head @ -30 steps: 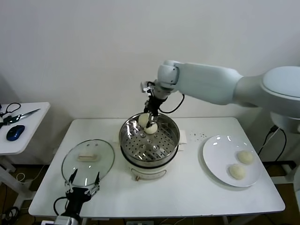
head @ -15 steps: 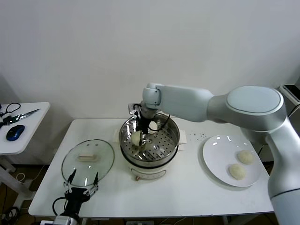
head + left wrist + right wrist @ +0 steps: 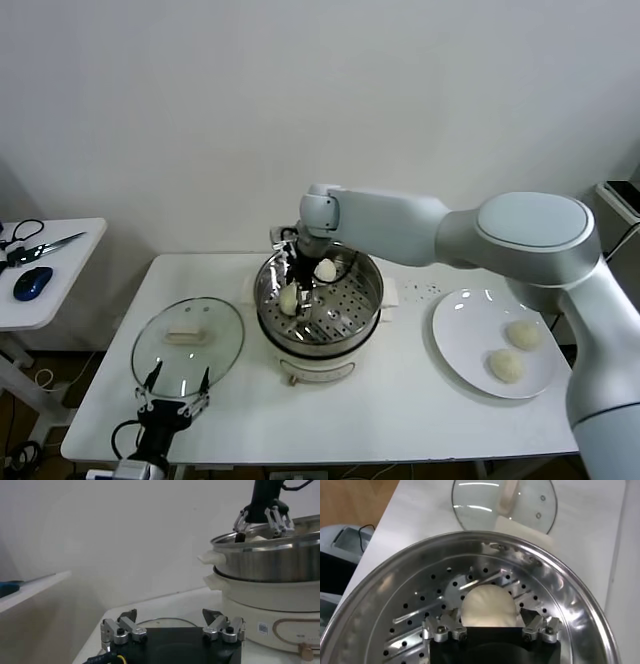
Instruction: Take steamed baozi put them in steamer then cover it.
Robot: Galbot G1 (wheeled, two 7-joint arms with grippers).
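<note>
The steamer (image 3: pixel 368 300) stands on its white pot base at the table's middle. My right gripper (image 3: pixel 298 279) is inside it, open, with its fingers on either side of a baozi (image 3: pixel 289 298) that rests on the perforated floor. The right wrist view shows that baozi (image 3: pixel 487 602) between the spread fingers (image 3: pixel 540 627). A second baozi (image 3: pixel 326 269) lies at the basket's far side. Two more baozi (image 3: pixel 522 335) (image 3: pixel 505 366) lie on the white plate (image 3: pixel 460 330) at the right. The cover (image 3: pixel 187 337) lies flat at the left. My left gripper (image 3: pixel 175 393) is parked open and empty by the table's front edge.
A side table (image 3: pixel 50 300) at the far left holds scissors and a blue mouse. The wall is close behind the steamer. In the left wrist view the steamer (image 3: pixel 270 555) rises to one side, with my right gripper (image 3: pixel 260 522) above its rim.
My right gripper carried a baozi from above the steamer's far rim down to its left floor, then opened and let it go. The left arm has not moved.
</note>
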